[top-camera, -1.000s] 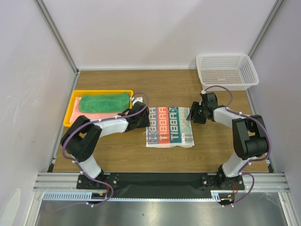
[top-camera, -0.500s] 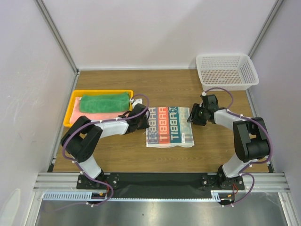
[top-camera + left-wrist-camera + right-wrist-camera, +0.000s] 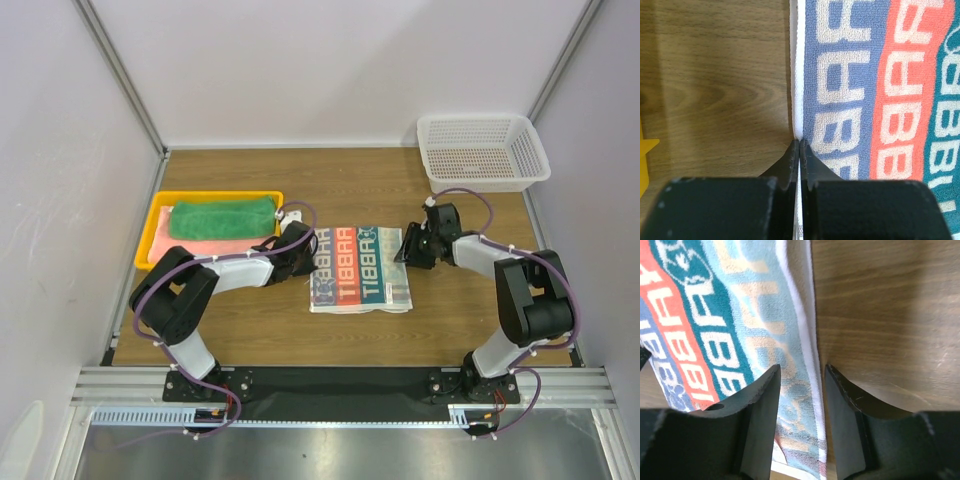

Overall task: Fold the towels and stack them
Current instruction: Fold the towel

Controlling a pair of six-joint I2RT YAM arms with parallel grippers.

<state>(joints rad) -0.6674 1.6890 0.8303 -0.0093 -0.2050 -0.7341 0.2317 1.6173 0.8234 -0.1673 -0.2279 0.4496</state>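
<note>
The patterned towel [image 3: 360,268] lies flat mid-worktop [image 3: 350,190], slightly longer left to right, its stripes and letters running far to near. There is bare wood on every side of it. The left gripper [image 3: 308,258] sits at its left edge and the right gripper [image 3: 407,250] at its right edge. The left wrist view shows the left fingers [image 3: 790,162] closed together on the white hem. The right wrist view shows the right fingers [image 3: 760,410] part open, straddling the right hem. Only the top view shows the green towel [image 3: 222,217] on the pink towel [image 3: 195,247] in the tray [image 3: 215,196] by the left edge, and the basket [image 3: 483,150] in the far right corner.
</note>
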